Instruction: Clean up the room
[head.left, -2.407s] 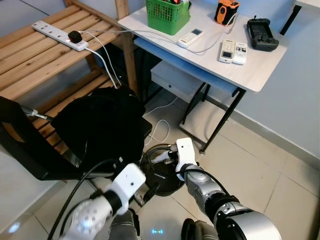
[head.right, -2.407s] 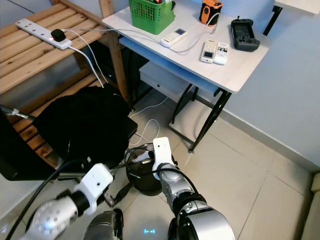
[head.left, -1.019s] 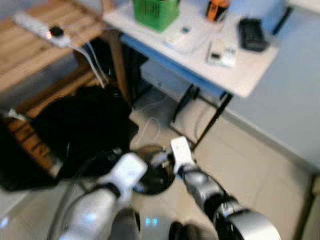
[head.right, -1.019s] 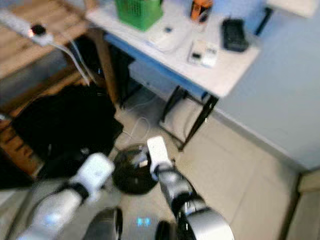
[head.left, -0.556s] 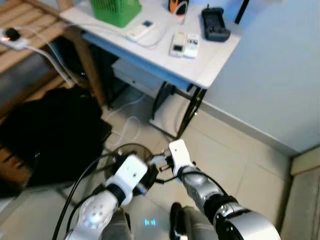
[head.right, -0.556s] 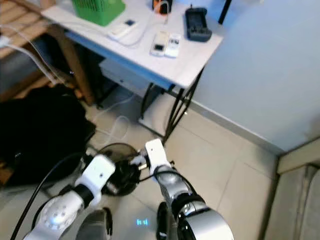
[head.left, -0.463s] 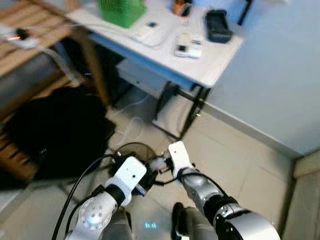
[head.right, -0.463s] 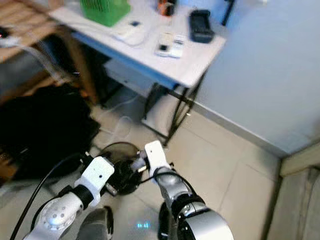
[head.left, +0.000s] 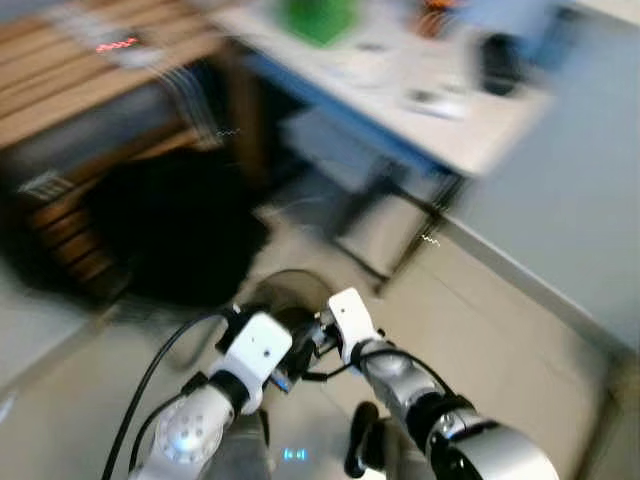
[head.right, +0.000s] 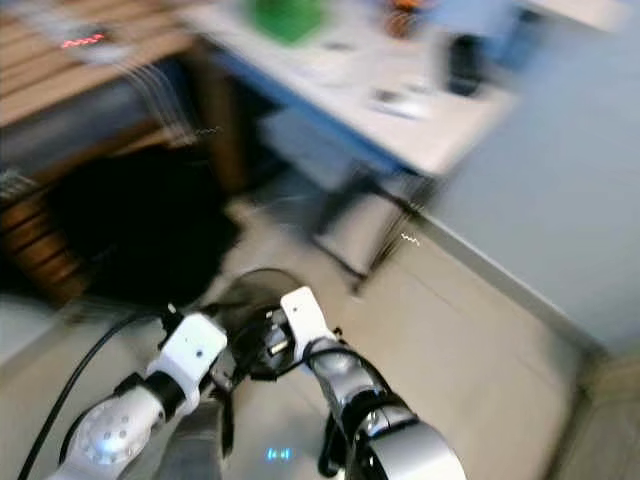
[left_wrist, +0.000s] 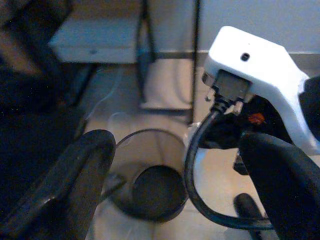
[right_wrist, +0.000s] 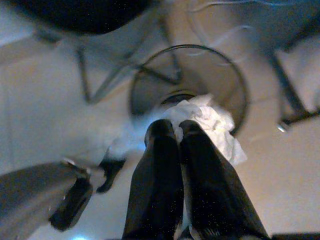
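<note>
Head views motion-blurred; items on white desk (head.left: 470, 140) and wooden bench (head.left: 90, 85) hard to make out, no writing legible; black mass (head.left: 175, 225) below bench unidentifiable; right gripper (right_wrist: 179, 131) pinched shut on crumpled white tissue (right_wrist: 212, 125), held above round black bin (right_wrist: 235, 95) on tiled floor (head.left: 500, 330); bin interior dark, contents indiscernible; left gripper (left_wrist: 175, 165) fingers spread wide, beside bin (left_wrist: 150, 180).
</note>
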